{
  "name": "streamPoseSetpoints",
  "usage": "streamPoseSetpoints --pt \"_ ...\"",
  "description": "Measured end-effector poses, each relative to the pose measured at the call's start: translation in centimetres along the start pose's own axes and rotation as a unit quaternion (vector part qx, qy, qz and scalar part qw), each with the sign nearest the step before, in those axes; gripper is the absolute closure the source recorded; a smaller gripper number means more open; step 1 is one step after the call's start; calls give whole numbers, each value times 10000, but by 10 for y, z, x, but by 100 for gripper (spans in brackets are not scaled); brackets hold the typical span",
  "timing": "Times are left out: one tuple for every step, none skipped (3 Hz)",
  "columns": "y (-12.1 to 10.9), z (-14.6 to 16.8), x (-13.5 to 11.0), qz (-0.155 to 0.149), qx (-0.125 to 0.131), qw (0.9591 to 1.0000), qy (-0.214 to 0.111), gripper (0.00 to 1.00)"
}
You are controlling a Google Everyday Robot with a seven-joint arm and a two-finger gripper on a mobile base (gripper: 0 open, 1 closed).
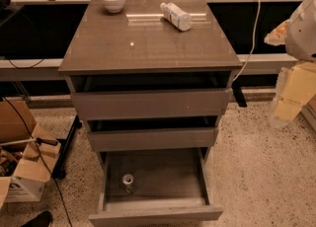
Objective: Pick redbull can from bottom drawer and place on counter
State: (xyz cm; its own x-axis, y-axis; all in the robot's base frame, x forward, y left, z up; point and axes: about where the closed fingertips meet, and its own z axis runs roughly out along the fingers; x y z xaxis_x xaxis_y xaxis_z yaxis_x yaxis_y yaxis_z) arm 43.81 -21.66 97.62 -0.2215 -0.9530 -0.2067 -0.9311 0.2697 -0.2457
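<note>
Redbull can (128,182): slim silver can, standing upright, long axis vertical, shiny top up. Location: front-left floor of the bottom drawer (168,171), which is pulled out.

Above it: two shallower drawers, each slightly out.

Counter (123,48): carries a white bowl (112,0) at back left and a clear bottle (176,16) lying at back right.

Gripper (287,97): at the right edge of view, well apart from the cabinet, apparently holding nothing; fully open. The can lies lower and far to its left, so the approach is probably downward from the drawer's open front.
</note>
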Motion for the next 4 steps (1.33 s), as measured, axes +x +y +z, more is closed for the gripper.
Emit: streamPoseSetpoints --pt "0 -1 -1 1 28 10000 -22 0" --pt "1 13 -13 74 54 9991 -416 0" --pt "5 47 -38 241 -5 9940 -1063 0" --pt "5 88 -62 429 -70 9863 -1590 0"
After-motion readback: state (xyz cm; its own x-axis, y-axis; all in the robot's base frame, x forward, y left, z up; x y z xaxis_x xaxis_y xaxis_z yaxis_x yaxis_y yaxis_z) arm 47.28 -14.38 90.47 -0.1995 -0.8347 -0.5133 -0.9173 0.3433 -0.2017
